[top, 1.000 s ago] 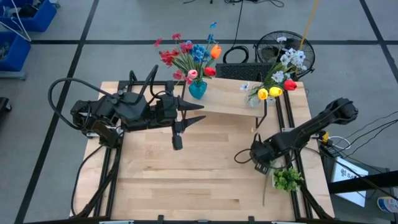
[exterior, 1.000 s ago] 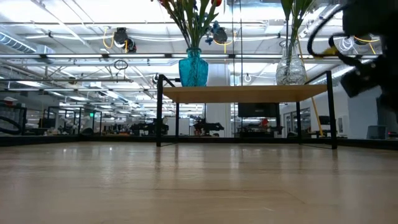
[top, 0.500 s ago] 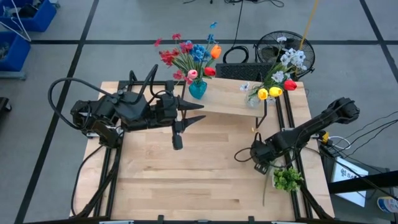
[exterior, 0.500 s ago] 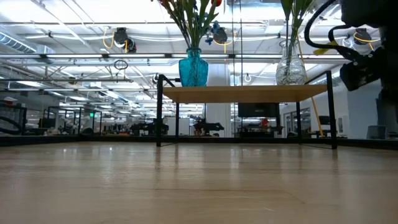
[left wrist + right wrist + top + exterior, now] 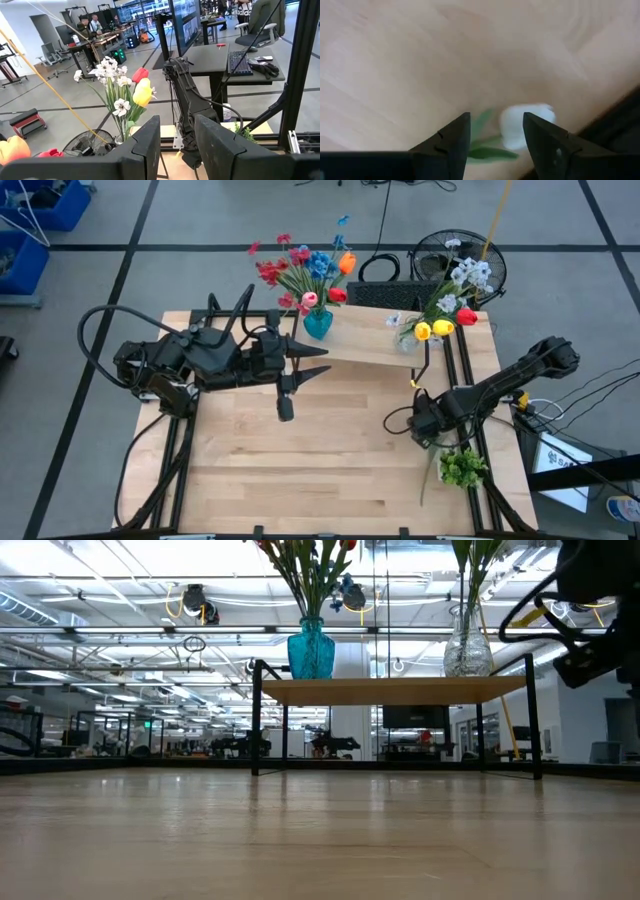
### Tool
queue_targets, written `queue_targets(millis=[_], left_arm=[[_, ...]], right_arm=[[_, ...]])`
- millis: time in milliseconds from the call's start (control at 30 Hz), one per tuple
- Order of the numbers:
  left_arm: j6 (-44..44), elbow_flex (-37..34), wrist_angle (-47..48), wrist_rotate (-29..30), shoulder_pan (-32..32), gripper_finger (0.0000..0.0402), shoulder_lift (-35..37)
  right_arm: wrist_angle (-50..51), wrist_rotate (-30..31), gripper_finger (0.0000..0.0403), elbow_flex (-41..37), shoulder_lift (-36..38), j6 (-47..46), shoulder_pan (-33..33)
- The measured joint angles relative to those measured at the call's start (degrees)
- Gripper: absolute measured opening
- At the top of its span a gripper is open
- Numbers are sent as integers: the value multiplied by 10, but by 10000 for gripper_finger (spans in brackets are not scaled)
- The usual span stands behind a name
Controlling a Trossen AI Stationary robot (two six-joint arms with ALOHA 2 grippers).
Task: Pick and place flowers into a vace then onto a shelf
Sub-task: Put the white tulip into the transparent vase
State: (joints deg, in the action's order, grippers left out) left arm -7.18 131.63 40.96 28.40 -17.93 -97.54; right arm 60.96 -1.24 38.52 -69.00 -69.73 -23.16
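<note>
Flower [image 5: 526, 125], seemingly white, between pincer [image 5: 495, 131] fingers

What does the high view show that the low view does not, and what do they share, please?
Only the high view shows the clear vase's blossoms, the left tool hovering above the table, and the leafy clump near the right tool. Only the low view shows the room under the shelf. Both show the teal vase and clear vase on the shelf.
</note>
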Motion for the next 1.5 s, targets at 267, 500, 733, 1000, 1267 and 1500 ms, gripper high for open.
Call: queue_targets(millis=[267,500,733,1000,1267,1500], left_arm=[[11,0,0,-1,-1,129,0],[15,0,9,-1,-2,129,0],[15,0,10,0,-2,129,0],[15,0,9,0,-2,129,0],[20,0,14,0,0,129,0],[154,0,91,1,0,129,-3]], right_arm=[[-15,-46,170,-11,0,29,-1],[-129,-50,169,-66,1,4,-1],[-153,-49,128,-76,1,12,-2],[-132,-52,8,-69,3,59,-1],[-139,-21,2,14,42,90,-1],[-205,90,1,102,69,195,-1]])
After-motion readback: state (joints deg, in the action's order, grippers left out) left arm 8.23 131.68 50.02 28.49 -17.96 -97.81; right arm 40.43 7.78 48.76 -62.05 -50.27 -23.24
